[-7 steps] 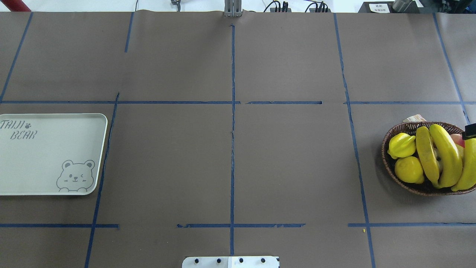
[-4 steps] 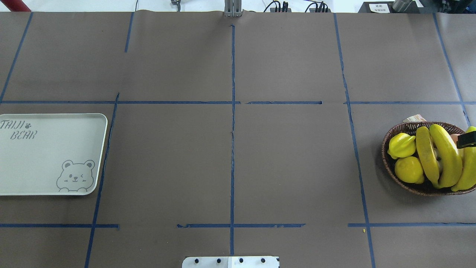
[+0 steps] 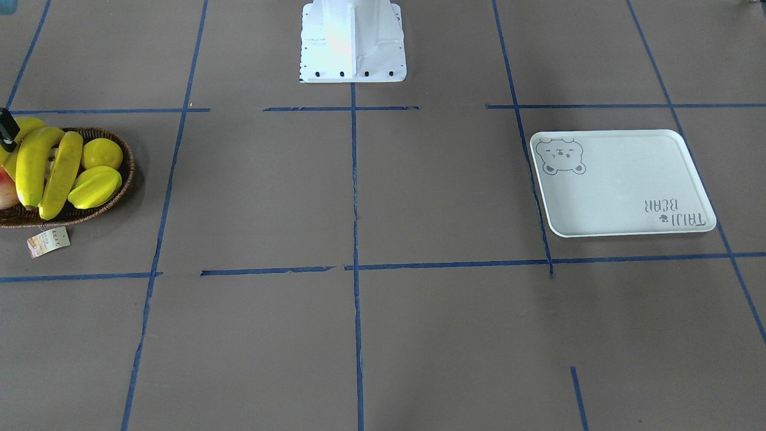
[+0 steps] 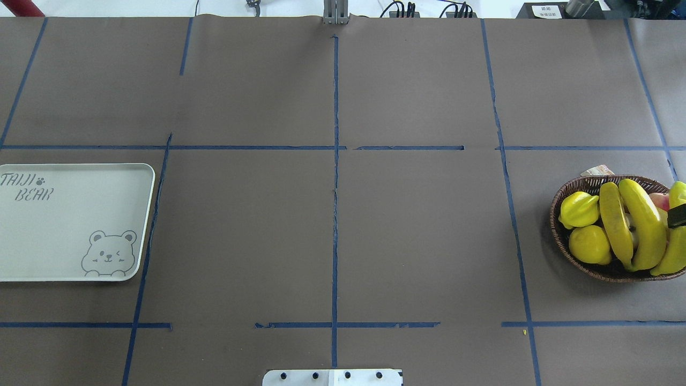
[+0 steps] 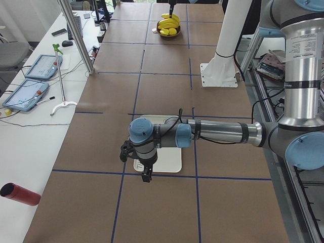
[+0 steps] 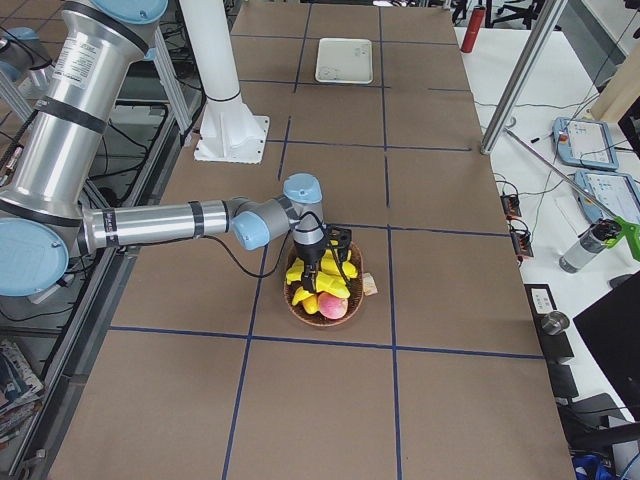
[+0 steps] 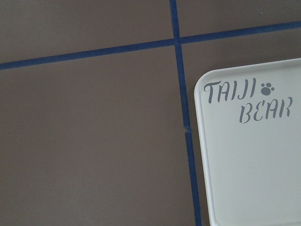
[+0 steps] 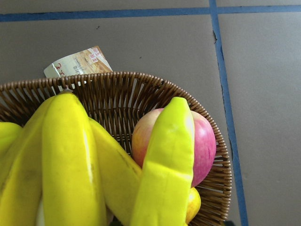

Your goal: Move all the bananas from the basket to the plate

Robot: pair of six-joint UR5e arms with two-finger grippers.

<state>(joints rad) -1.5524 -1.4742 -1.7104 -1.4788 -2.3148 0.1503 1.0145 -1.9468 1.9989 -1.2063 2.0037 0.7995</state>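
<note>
Down toward 6 o'clock in the overhead view goes your right gripper (image 4: 678, 215), sliding over the last second from the far end of the outer banana (image 4: 674, 247) to about its middle. That banana hasn't shifted, but its far tip now pokes out past the gripper at 12 o'clock. Nothing else has stirred.

So here's where you stand. All the bananas (image 4: 640, 225) you can see are in the basket (image 4: 557, 238), out at 3 o'clock on the table (image 4: 332, 241). The plate (image 4: 64, 236) sits bare at 9 o'clock, well apart. Your left gripper (image 5: 146, 171) hangs by the plate, and you can't tell whether its jaws are apart or together. The right is still open. Only a dark sliver shows at the frame edge, lying across the outer banana, but it hasn't clamped yet.

Now the relation that counts. The outer banana's long axis runs 12 to 6 in the overhead view, and the gripper crosses it near the middle. From the right wrist it rises from 6 o'clock up the centre, its tip lying over the apple (image 8: 207, 141). It sits right under that wrist. Your right arm is nearer by far, so I'd judge the pick is its job, with a long carry toward 9 o'clock after.
</note>
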